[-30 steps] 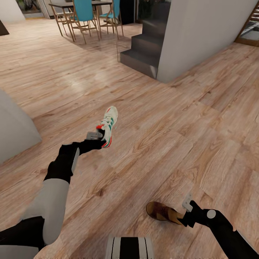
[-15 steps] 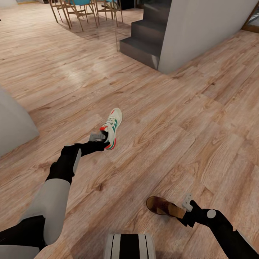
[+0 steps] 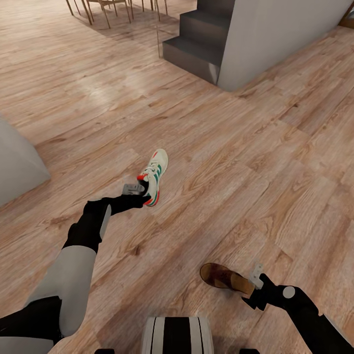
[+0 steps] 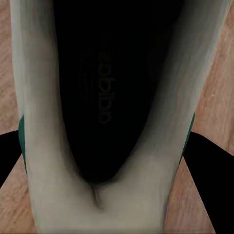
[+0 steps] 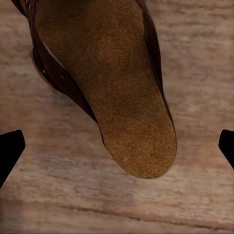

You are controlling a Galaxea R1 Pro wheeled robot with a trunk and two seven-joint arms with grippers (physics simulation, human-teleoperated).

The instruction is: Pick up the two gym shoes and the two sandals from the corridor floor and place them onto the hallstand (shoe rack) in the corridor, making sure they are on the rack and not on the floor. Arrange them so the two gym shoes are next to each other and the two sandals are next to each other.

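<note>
My left gripper (image 3: 144, 190) is shut on the heel of a white gym shoe (image 3: 155, 176) with green stripes and red patches. The shoe's dark opening (image 4: 105, 97) sits between the black fingers (image 4: 209, 180). A brown sandal (image 3: 219, 276) lies footbed up on the wood floor (image 3: 221, 172). Its tan heel is at my right gripper (image 3: 249, 285). In the right wrist view the sandal (image 5: 112, 83) lies between wide-apart fingertips (image 5: 9, 151) that do not touch it, so that gripper is open. The hallstand, the other gym shoe and the other sandal are out of view.
Dark grey stairs (image 3: 196, 44) and a pale grey wall (image 3: 275, 34) stand at the far right. A grey block (image 3: 14, 162) juts in at the left edge. Chair legs (image 3: 98, 7) show at the top. My base (image 3: 177, 334) is at the bottom.
The whole view has tilted downward, so the stairs and chairs slid up. The left gripper still holds the gym shoe. The sandal's toe end has shifted slightly away from the right arm.
</note>
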